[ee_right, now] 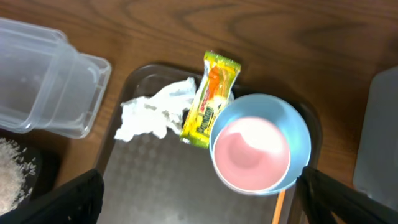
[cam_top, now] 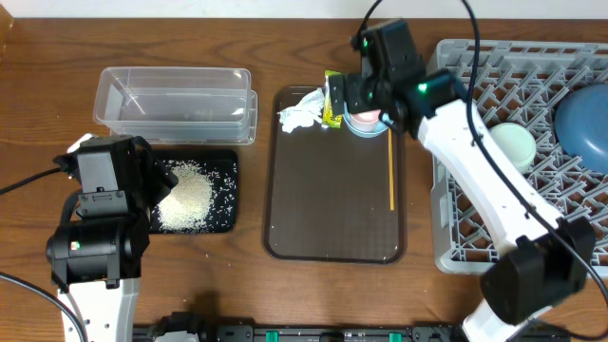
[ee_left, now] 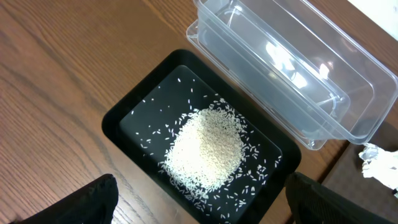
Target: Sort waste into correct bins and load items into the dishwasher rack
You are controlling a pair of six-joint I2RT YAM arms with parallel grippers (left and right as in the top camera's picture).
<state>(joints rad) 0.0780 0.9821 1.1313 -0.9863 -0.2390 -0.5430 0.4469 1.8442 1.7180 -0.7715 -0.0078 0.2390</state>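
A heap of white rice (cam_top: 188,198) lies in the black tray (cam_top: 226,176); it also shows in the left wrist view (ee_left: 205,146). My left gripper (ee_left: 199,208) is open and empty high above the tray's left edge. The clear container (cam_top: 176,100) stands empty behind it. On the brown serving tray (cam_top: 332,218) lie the crumpled tissue (ee_right: 152,112), the yellow-green wrapper (ee_right: 211,99), the orange stick (cam_top: 391,171) and a pink cup (ee_right: 252,152) nested in a light-blue bowl (ee_right: 301,134). My right gripper (ee_right: 199,199) is open and empty above the cup and bowl.
The grey dishwasher rack (cam_top: 475,228) stands at the right, holding a pale mint bowl (cam_top: 513,142) and the dark-blue plate (cam_top: 584,123). The right arm reaches across the rack's left side. Bare wooden table lies in front of the trays.
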